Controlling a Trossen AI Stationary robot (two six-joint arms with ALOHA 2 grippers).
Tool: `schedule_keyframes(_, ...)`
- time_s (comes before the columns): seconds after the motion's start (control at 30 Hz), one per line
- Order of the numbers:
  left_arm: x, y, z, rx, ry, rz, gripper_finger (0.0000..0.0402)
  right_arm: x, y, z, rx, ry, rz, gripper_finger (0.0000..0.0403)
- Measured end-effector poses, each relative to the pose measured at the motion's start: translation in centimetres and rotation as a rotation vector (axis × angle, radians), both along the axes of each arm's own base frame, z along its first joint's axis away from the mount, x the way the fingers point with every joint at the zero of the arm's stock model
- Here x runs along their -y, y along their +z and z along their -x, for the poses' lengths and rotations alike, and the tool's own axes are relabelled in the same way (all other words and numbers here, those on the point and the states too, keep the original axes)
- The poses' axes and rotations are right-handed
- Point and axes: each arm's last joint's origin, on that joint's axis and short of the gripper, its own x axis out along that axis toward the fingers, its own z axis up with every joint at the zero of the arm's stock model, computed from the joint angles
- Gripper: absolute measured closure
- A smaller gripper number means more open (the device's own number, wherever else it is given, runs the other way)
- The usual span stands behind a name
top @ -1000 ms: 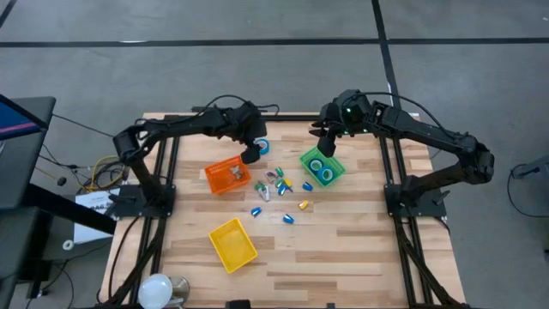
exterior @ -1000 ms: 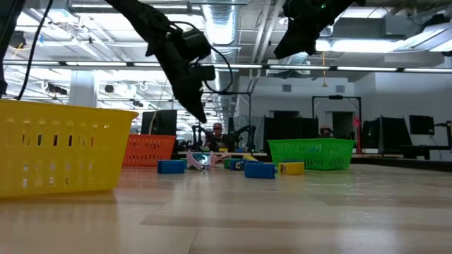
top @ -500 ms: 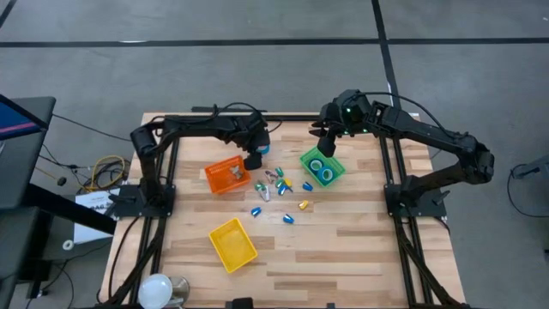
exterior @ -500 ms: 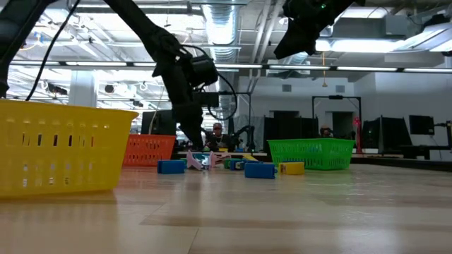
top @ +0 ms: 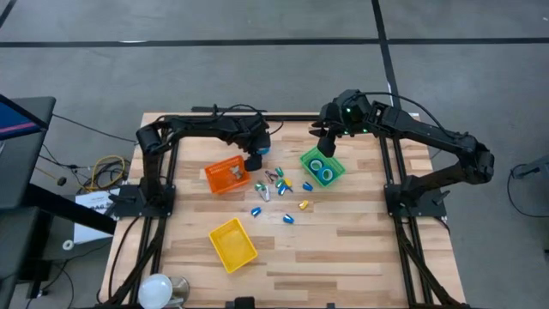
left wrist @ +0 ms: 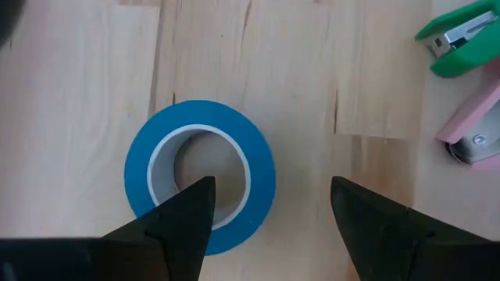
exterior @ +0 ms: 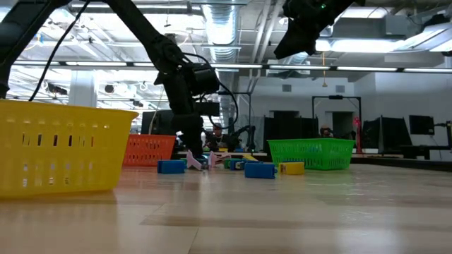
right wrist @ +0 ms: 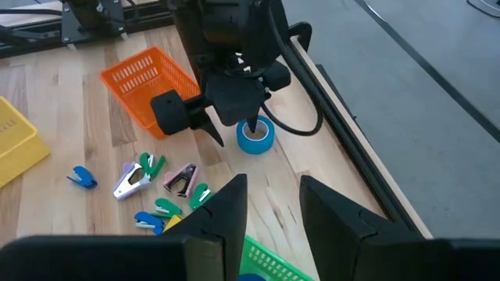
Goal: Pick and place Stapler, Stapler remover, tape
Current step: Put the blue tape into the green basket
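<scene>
No text, label, brand, number or sign can be read anywhere in these views.

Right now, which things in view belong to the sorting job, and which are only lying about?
Job:
- blue tape roll under the open left gripper
- staple removers
- green bin
- orange bin
- yellow bin

Lying about:
- light bulb
</scene>
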Motion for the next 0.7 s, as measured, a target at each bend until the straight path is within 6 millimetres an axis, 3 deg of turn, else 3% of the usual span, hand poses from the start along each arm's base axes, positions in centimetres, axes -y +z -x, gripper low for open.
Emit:
schedule_keyframes(0.2,-0.16,0.03,-0.02,0.002,0.009,-0.021,0.0171,0.00,-0.01,0.00,-0.001,0.000,-0.001,0.0292)
schedule_keyframes(0.7,-0.10,0.03,-0.06,0.002,0.008,-0.023,0.0320,-0.03,-0.02,-0.01,-0.001,0.001,-0.001,0.0292)
